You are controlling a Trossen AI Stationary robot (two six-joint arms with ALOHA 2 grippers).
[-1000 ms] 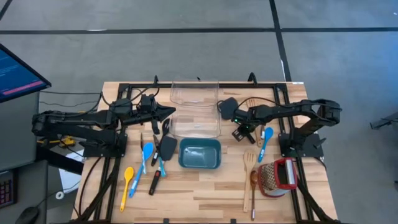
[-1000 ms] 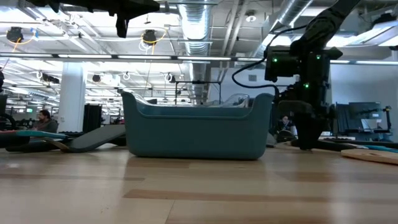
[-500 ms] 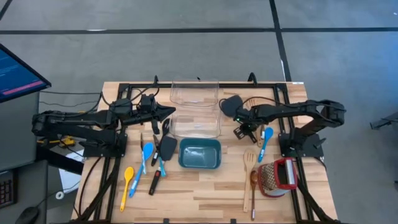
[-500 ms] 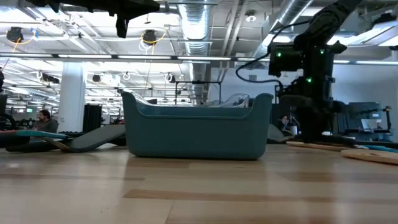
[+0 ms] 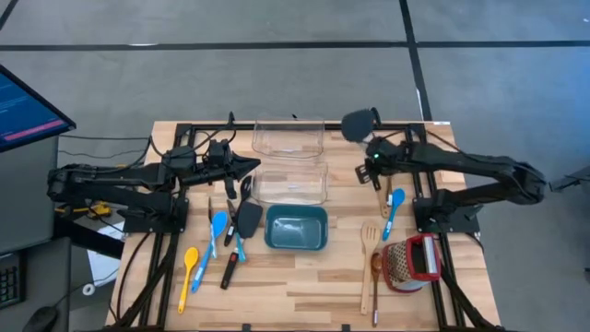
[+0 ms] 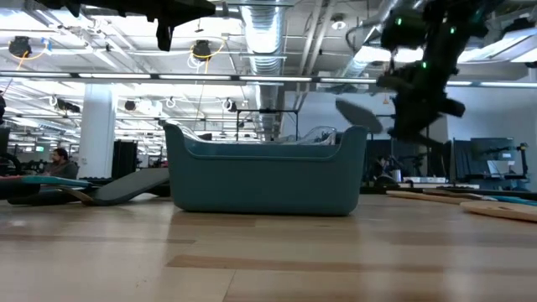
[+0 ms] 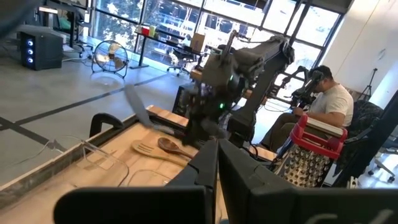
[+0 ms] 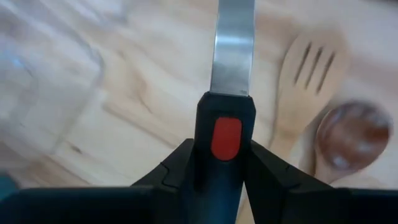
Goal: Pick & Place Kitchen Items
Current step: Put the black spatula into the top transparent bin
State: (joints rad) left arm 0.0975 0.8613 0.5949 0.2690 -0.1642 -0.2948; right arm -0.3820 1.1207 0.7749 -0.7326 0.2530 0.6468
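The right gripper (image 8: 225,163) is clamped on the black handle of a black spatula with a steel shank and a red button (image 5: 360,124), which juts forward past the fingers with its dark blade raised clear of the light wooden table (image 5: 304,286). Beneath it lie a pale slotted wooden spatula (image 8: 305,71) and a brown wooden spoon (image 8: 351,134); to the left of the blade stand two clear plastic containers (image 5: 289,136), and nearer the table's front a teal rectangular bin (image 5: 296,228). To finish this carry well, I judge the grip should stay firm near the handle's end, the blade kept level and high enough to clear a container's rim, then lowered inside before the fingers let go; which container is meant I cannot tell. The right arm reaches in from the table's right side, raised above the table, wrist tipped forward. The left gripper (image 5: 249,166) waits fully closed and empty just left of the containers, above the blue, yellow and black utensils (image 5: 218,242).
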